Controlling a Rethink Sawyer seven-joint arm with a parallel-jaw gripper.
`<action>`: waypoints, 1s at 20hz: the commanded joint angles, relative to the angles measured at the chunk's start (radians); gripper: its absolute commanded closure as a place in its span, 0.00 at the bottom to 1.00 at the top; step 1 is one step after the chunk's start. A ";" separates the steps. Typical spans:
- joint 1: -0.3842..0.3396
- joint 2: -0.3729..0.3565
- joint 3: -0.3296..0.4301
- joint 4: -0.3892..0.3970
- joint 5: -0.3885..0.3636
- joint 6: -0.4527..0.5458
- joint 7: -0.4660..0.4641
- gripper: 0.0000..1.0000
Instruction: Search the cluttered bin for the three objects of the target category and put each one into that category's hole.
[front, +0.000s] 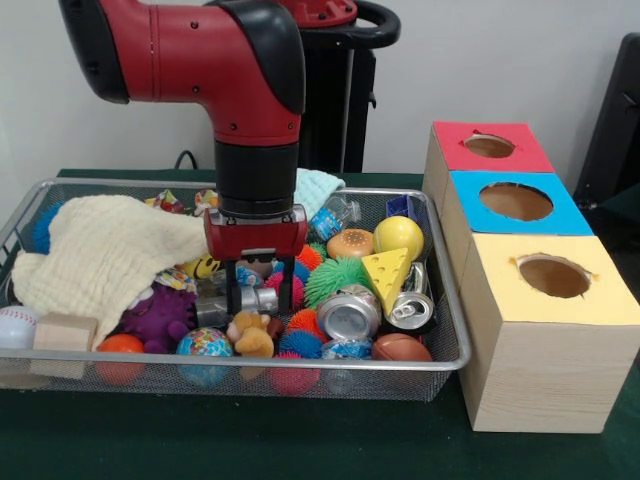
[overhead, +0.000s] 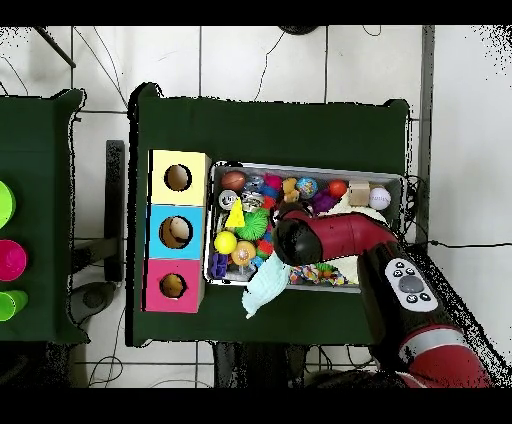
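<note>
The wire mesh bin (front: 250, 366) is full of toys, balls and cans; it also shows in the overhead view (overhead: 300, 168). My gripper (front: 250, 300) reaches down into the middle of the bin, right at a silver can (front: 262, 298) lying among the toys. Two crushed cans (front: 348, 312) (front: 408, 308) lie to its right. The red-faced hole (front: 489, 146) is on the farthest wooden box, right of the bin; in the overhead view it (overhead: 172, 286) is the lowest of the three. There my arm (overhead: 330, 235) hides the gripper.
The blue-faced hole (front: 516, 201) and the yellow-faced hole (front: 553, 276) sit nearer the camera. A cream cloth (front: 100, 255) covers the bin's left. A light blue cloth (front: 318, 188) hangs over the far rim. A cheese wedge (front: 387, 272), a yellow ball (front: 400, 235) and a wooden block (front: 65, 332) lie around.
</note>
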 joint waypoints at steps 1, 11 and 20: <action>-0.003 0.040 0.015 -0.058 -0.010 -0.054 0.069 0.00; 0.029 0.059 -0.012 -0.074 0.014 -0.123 0.131 0.00; 0.080 0.028 -0.067 -0.076 0.034 -0.101 0.141 0.00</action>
